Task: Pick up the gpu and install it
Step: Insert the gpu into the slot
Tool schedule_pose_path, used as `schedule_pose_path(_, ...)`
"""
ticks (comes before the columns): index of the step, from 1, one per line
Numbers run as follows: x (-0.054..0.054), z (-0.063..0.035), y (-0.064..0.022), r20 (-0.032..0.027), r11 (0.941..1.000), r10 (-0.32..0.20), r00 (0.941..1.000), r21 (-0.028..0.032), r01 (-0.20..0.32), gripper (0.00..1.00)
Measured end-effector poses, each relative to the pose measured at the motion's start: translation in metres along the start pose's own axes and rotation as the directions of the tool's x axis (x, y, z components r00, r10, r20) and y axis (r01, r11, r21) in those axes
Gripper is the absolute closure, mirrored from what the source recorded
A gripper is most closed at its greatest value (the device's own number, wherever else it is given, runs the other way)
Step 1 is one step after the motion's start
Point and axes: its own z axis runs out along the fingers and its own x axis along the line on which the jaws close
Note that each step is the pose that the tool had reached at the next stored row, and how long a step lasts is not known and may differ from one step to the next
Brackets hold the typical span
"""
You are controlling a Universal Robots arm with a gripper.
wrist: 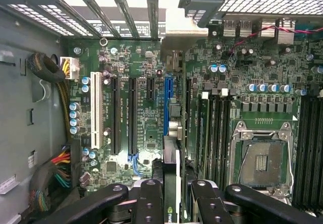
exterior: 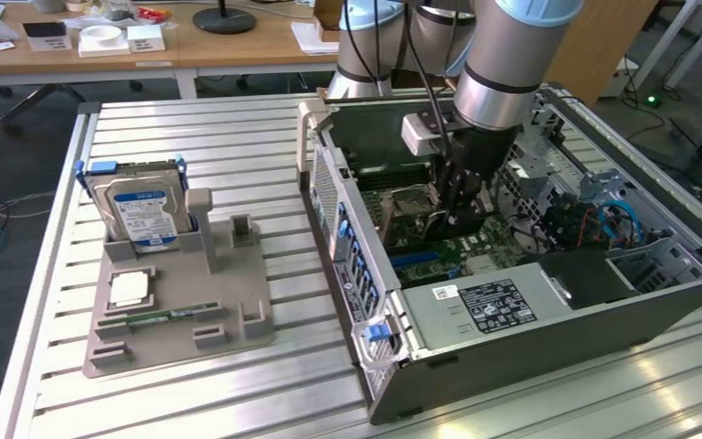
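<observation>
arm [exterior: 506,64]: grey tube, black band | fingers [wrist: 149,201]: black, screwed

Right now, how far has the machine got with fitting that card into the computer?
Pickup looks done: the tool grips the gpu edge-on, inside the open computer case. In hand: it hangs above the motherboard, roughly in line with the blue slot. Left: seating it; the card does not look pushed into a slot.

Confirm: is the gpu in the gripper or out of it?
In: the gpu stands edge-on between the fingers of the gripper, above the motherboard.
</observation>
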Motion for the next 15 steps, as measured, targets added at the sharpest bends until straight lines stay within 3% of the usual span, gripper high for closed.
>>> schedule_pose_path(15,0.0018,0.0030,0.0075,0.0006,1.0000,-0.006,1.0000,0.0017,0.006,0.74)
